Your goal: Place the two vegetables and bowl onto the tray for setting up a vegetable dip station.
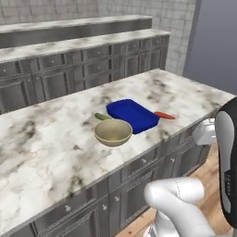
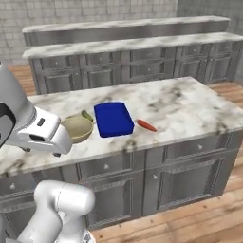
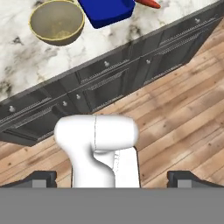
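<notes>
Nothing loaded yet: tray (image 1: 133, 115) bare at frame centre on marble surface (image 1: 55, 139). Bowl (image 1: 113, 132) just lower left of it, cucumber (image 1: 102, 116) behind bowl, carrot (image 1: 164, 115) at tray's right. Fingers (image 3: 43, 178) spread wide, holding nothing, back over floor. First step pending; next: reach forward to first item.

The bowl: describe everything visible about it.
The bowl is round, deep and yellowish-tan, with a duller, speckled inside and nothing in it. It stands upright on the marble counter, just off a corner of the blue tray, with the cucumber close behind it; whether they touch is unclear.
</notes>
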You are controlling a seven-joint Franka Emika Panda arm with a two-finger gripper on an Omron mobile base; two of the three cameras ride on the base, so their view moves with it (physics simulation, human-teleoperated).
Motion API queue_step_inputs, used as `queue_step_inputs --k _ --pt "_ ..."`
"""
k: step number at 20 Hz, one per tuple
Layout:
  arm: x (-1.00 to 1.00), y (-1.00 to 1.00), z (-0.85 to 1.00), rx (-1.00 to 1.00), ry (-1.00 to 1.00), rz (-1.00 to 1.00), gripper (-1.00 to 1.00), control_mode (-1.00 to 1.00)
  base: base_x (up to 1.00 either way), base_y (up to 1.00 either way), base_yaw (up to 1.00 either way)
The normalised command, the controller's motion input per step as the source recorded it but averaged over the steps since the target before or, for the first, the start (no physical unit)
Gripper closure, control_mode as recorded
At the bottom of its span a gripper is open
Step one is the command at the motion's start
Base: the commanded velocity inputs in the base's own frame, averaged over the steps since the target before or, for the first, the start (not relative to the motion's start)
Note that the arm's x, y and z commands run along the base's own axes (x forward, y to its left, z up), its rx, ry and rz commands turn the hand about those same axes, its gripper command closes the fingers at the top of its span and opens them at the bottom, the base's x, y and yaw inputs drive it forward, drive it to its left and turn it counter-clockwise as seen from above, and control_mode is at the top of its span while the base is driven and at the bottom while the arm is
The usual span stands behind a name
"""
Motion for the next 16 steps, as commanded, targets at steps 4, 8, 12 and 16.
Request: queue_step_inputs --k 4,8,12,16 --pt "0.00 0.00 0.00 0.00 0.00 0.00 -1.00 1.00 0.34 -0.62 0.47" --pt "0.00 0.00 0.00 0.00 0.00 0.00 -1.00 1.00 0.28 -0.65 0.44" --pt "0.00 0.00 0.00 0.00 0.00 0.00 -1.00 1.00 0.28 -0.65 0.41" --pt "0.00 0.00 0.00 0.00 0.00 0.00 -1.00 1.00 0.20 -0.59 0.33"
